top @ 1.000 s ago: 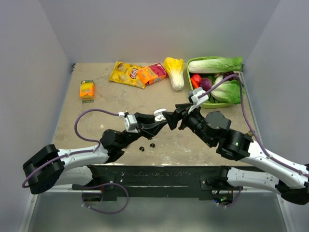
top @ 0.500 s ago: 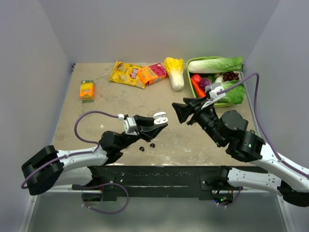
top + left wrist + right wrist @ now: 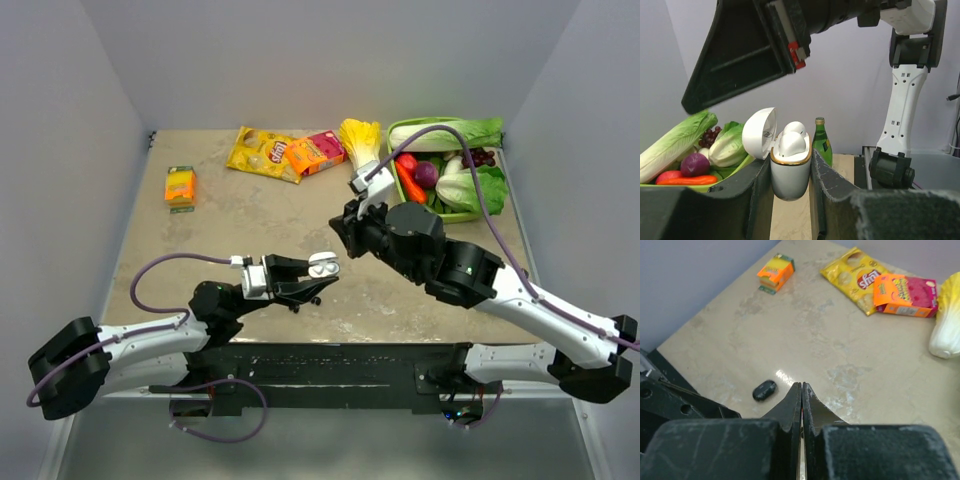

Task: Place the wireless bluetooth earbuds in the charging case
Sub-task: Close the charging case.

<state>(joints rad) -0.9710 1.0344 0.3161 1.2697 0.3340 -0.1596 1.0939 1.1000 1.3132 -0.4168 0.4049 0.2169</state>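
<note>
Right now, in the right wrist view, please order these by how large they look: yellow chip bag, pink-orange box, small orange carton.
Largest: yellow chip bag.
Second: pink-orange box, only somewhat smaller.
Smallest: small orange carton, by a clear margin.

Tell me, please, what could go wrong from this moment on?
The left claw holds the white charging case in the air with its lid open. The white earbuds sit high in it, so a tilt may spill them.
The shut right claw hangs close by; a bump could knock the case loose.
</note>
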